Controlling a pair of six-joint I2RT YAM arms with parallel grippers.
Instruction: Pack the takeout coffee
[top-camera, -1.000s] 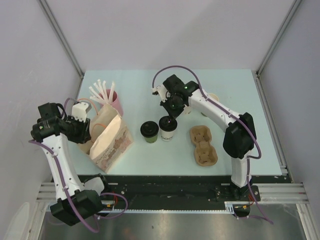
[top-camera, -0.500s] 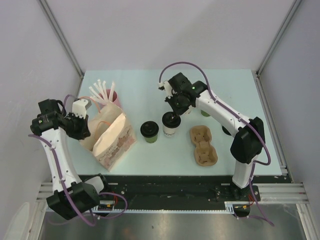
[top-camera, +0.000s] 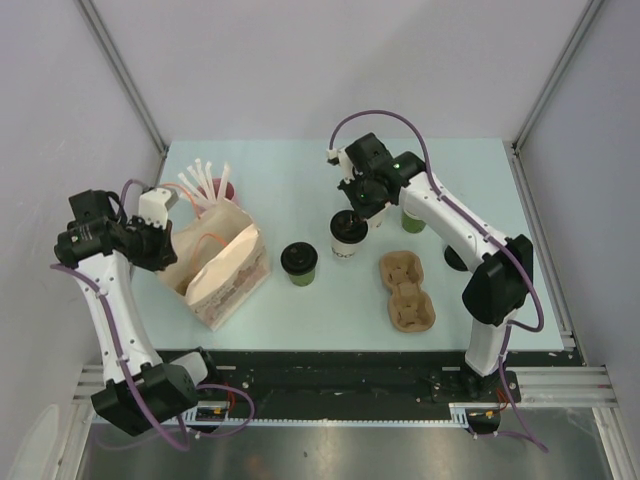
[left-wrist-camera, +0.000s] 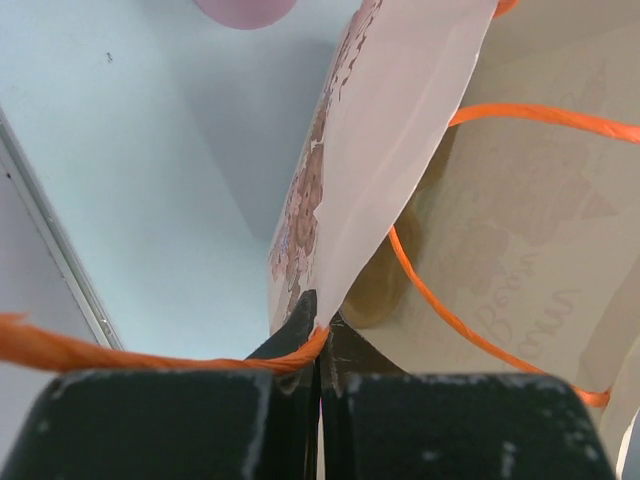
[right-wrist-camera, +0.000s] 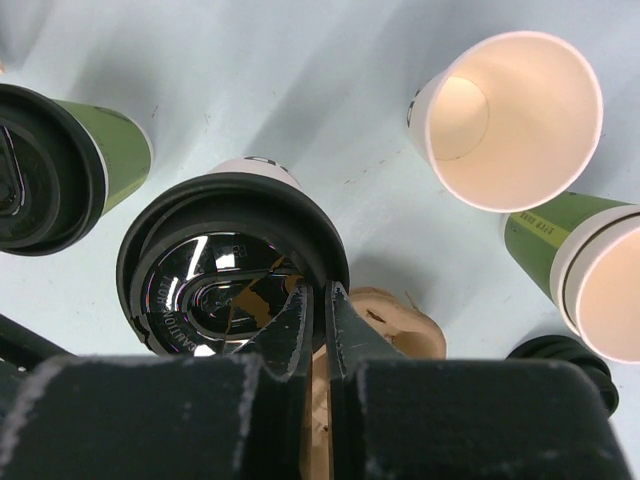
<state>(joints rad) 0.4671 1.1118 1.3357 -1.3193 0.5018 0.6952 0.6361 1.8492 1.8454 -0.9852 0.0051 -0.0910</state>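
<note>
The white cup (top-camera: 347, 236) is upright at mid-desk (top-camera: 280, 180), long axis vertical, black lid (right-wrist-camera: 215, 270) facing up, just beside the equally upright green cup (top-camera: 299, 263). The right tool (right-wrist-camera: 318, 300) is pinched onto the lid's rim. The left tool (left-wrist-camera: 318, 335) is clamped on the paper bag (top-camera: 215, 262) edge.

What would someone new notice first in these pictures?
The right pincer pinches the white cup by its black lid rim at mid-table. On the left, the left pincer grips the edge of the paper bag, with the green lidded cup standing between them.
</note>
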